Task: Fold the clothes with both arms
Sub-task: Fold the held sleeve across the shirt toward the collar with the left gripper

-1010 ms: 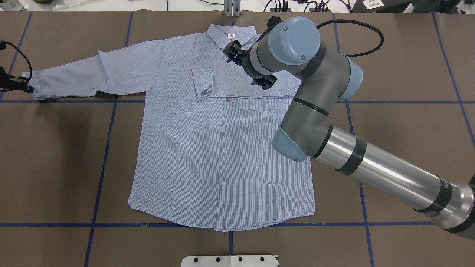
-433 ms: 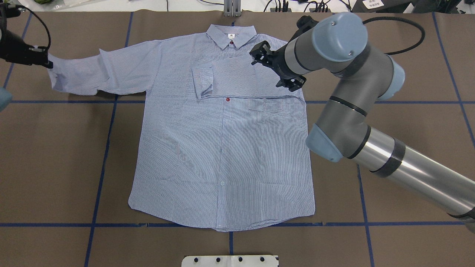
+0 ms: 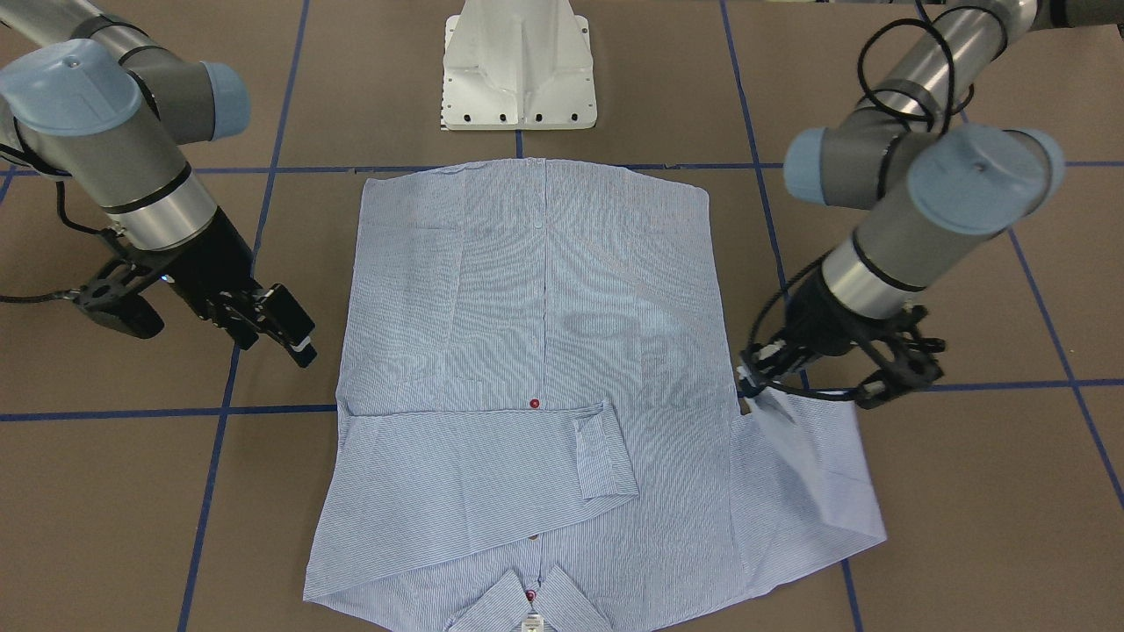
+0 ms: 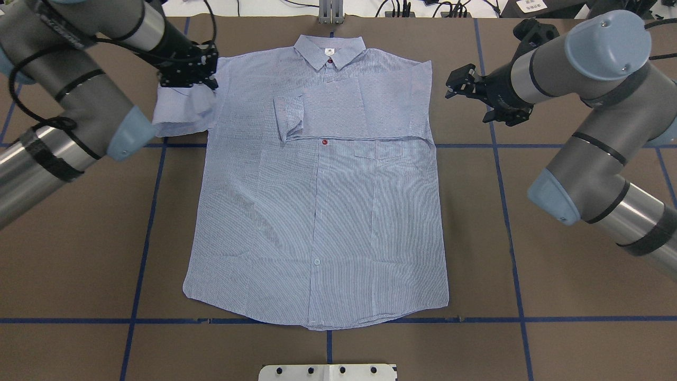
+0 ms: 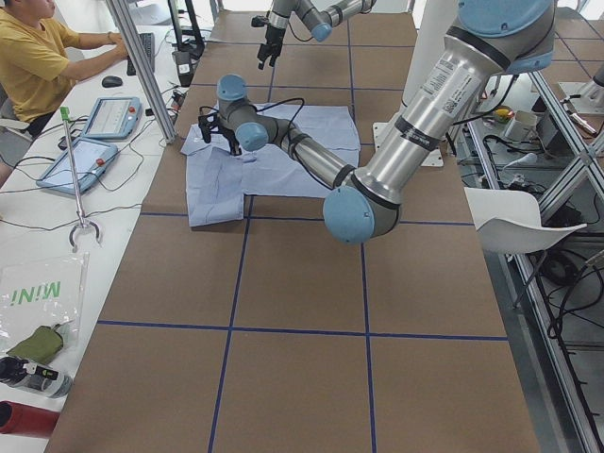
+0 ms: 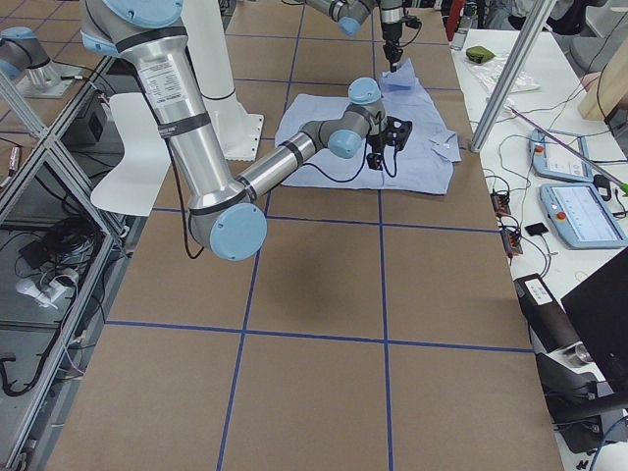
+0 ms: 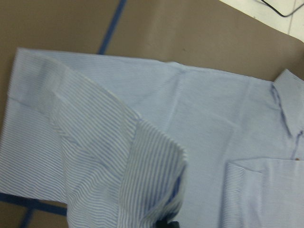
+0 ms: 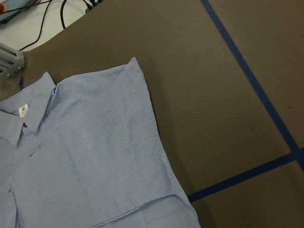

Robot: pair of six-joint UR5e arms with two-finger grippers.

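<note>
Blue-and-white striped shirt (image 4: pixel 317 211) lies face up, flat on the brown desk (image 4: pixel 529 238), collar away from the robot's base and hem toward it.

- One sleeve (image 4: pixel 344 114) is folded across the chest, cuff near the button line.
- The other sleeve (image 4: pixel 180 111) is doubled back by the shoulder. The left hand (image 4: pixel 188 82) pinches its cuff end and holds it above the cloth; the wrist view shows the cuff drooping from the fingers.
- The right hand (image 4: pixel 473 95) is off the shirt, over bare desk beside the folded shoulder. Its fingers look spread and hold nothing.

Risks, as I judge them:
- The bite on the cuff looks small. A fast sweep across the chest could pull the cloth out, and the sleeve would drop short in a heap.
- Nothing pins the shoulder. Drag from the lifted sleeve may tug the body sideways or wrinkle the seam, spoiling the flat lay.
- If the sleeve lands on the first one at an angle, the stack goes lumpy and later folds run crooked.
- If the right arm moves back in while the left crosses over, the two could crowd each other above the collar.

Writing:
- White tag (image 4: pixel 329 51) inside the collar carries a dark mark, too small to read.
- Clear bag (image 5: pixel 38 288) on the side bench shows green letters, possibly "MINI" seen upside-down. Not certain.
</note>
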